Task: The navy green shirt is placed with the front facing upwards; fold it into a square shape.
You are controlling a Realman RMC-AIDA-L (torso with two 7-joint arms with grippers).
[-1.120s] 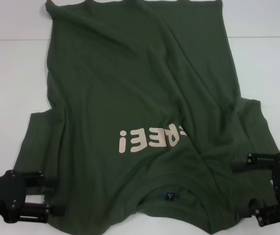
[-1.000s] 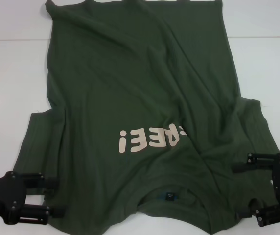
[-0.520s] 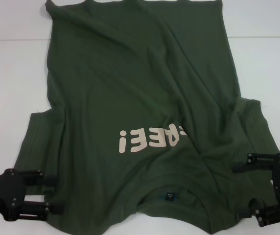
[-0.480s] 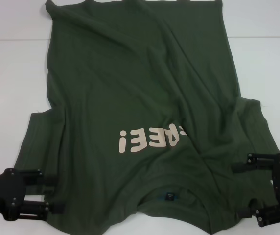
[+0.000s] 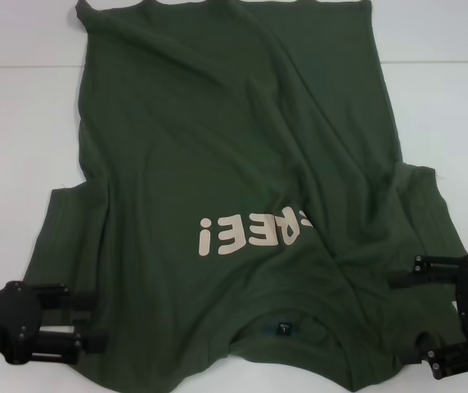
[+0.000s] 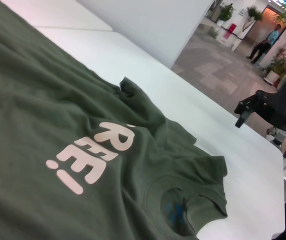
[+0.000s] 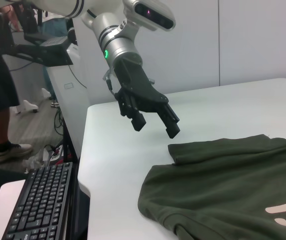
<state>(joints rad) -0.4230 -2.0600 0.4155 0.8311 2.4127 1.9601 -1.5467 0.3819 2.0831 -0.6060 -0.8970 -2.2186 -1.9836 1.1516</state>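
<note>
One garment: the navy green shirt (image 5: 242, 196) is lying spread on the white table (image 5: 21, 123), front side up, reaching from between the two grippers away toward the far edge of the table.
Shirt surface: the cloth is wrinkling in long diagonal folds, and one fold is covering part of the beige lettering (image 5: 250, 233), which is sitting between the two grippers, a little farther out than their fingertips.
Sleeves: one sleeve is lying flat just ahead of the left gripper, the other is bunching under the right gripper.
Collar: the round collar (image 5: 287, 327) with its small dark label is lying between the grippers, closer to the right one.
Left gripper: the left gripper (image 5: 95, 321) is hanging above the table at the edge of the left sleeve, its two black fingers standing wide apart and holding nothing; in the right wrist view it (image 7: 155, 124) is clearly above the table, apart from the cloth.
Right gripper: the right gripper (image 5: 404, 315) is staying over the right sleeve near the shoulder, fingers spread wide, with no cloth pinched between them.
</note>
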